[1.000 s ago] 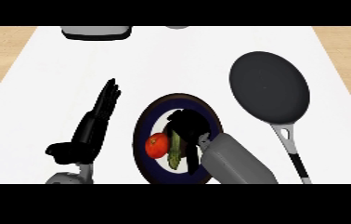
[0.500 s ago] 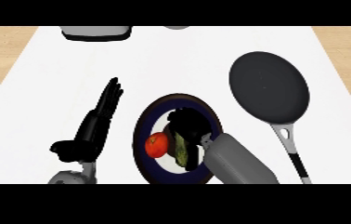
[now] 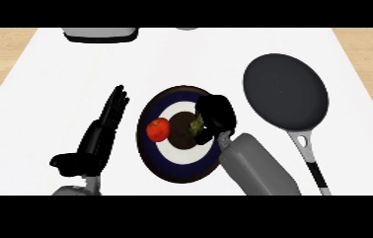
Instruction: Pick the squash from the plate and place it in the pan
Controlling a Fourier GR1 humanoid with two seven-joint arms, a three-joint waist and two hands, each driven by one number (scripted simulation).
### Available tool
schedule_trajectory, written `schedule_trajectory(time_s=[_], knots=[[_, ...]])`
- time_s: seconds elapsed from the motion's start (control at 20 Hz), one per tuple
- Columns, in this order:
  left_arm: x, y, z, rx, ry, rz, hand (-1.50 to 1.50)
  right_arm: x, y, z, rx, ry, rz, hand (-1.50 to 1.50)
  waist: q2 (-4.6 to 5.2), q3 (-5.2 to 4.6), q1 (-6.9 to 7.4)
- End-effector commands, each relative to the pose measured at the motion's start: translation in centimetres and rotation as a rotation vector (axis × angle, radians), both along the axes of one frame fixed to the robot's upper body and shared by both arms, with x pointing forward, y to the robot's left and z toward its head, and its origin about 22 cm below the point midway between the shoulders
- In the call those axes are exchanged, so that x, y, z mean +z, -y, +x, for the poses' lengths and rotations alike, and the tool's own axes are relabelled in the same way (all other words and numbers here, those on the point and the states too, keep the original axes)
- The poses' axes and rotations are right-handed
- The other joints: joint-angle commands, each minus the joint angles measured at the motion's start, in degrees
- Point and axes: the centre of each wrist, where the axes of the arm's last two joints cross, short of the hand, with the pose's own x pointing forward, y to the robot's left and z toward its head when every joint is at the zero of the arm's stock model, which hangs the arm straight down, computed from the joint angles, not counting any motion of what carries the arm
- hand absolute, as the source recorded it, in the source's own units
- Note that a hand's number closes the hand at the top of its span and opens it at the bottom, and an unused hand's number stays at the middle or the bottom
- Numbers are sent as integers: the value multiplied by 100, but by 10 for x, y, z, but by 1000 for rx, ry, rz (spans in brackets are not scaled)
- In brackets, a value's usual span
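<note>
The right robot hand (image 3: pixel 216 114), at the frame's centre, curls its fingers round the squash (image 3: pixel 195 126), which lies in the middle of the plate (image 3: pixel 178 162), just right of a tomato (image 3: pixel 158 129). The squash looks light, stiff and smooth-skinned, so a hold across its middle seems safest. The pan (image 3: pixel 284 91) sits upper right on the white bench (image 3: pixel 182 59); the left robot hand (image 3: pixel 105 128) rests spread at left.

No text, label, brand, number or sign can be read anywhere in the head view. The plate (image 3: pixel 167 170) and the pan (image 3: pixel 284 91) carry no readable marking.
</note>
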Motion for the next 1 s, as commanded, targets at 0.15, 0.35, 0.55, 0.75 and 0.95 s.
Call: schedule_trajectory(time_s=[0.15,0.35,0.55,0.75,0.95], knots=[[3,-2,10,-5,-1,4,0,52,-22,12,-437,318,48,150,16,-5,34],[-9,6,-3,-18,-7,-12,0,73,-47,-7,-502,483,147,150,14,-2,95],[-2,4,0,-9,8,11,0,88,-36,4,-616,530,179,150,29,1,8],[-1,7,-1,-30,15,11,0,85,-31,1,-708,518,270,150,37,4,60],[-3,4,3,-6,13,2,0,93,-7,10,-768,571,337,150,36,3,-8]])
